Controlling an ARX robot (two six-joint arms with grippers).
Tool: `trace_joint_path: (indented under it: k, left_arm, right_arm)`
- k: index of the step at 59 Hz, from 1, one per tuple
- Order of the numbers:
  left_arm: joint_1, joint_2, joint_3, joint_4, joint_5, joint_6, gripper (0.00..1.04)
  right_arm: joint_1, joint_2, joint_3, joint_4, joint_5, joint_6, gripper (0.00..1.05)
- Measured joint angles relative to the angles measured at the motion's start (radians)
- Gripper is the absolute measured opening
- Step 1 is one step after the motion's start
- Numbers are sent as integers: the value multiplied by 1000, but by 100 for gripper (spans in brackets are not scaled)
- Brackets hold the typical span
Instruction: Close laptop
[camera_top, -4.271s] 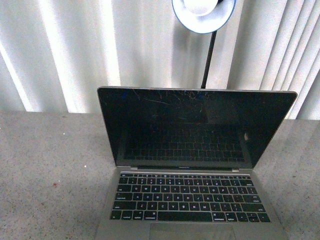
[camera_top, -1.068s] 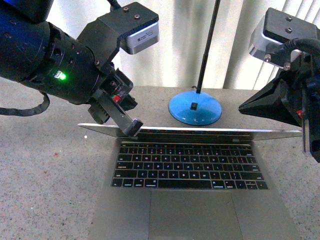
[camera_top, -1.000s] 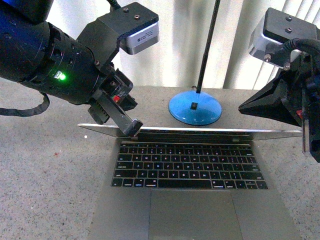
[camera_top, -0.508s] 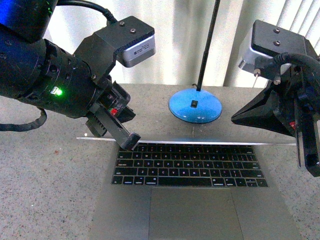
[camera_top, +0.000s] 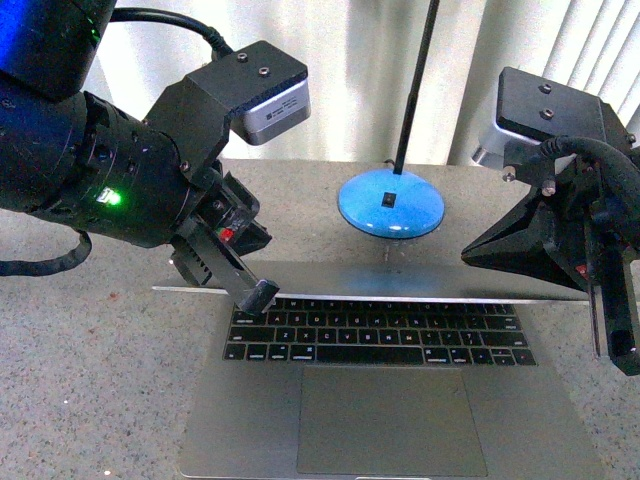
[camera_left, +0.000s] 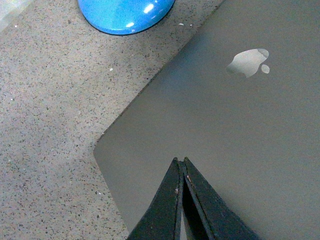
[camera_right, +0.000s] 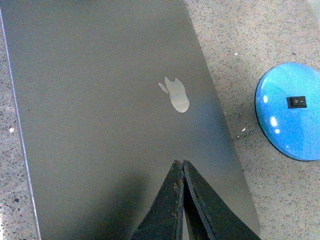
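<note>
Left gripper (camera_top: 256, 296), jaws pressed together and holding nothing, sets its tip on the free edge of the laptop (camera_top: 400, 400) lid toward its left end; the left wrist view shows the two black fingers (camera_left: 172, 200) meeting in a point over the plain grey lid, near a corner. Right gripper (camera_right: 181, 164), likewise closed and empty, hangs over the lid's right end, though contact there cannot be told. The laptop sits at the near centre of the speckled grey table (camera_top: 90, 400), its lid tilted low over the hinge, with the black keyboard (camera_top: 378, 335) and trackpad (camera_top: 390, 420) exposed. The shiny apple logo (camera_right: 175, 95) faces up. Just beyond stands a blue lamp base (camera_top: 391, 204) with a black switch (camera_right: 297, 102), before white blinds (camera_top: 340, 70).
</note>
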Motion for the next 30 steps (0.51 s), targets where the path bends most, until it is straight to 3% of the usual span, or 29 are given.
trace_joint_path:
  k: [30]
  left_arm:
    - [-5, 37, -56, 62, 16, -29, 4]
  right_arm:
    - [13, 32, -34, 32, 1, 0, 3]
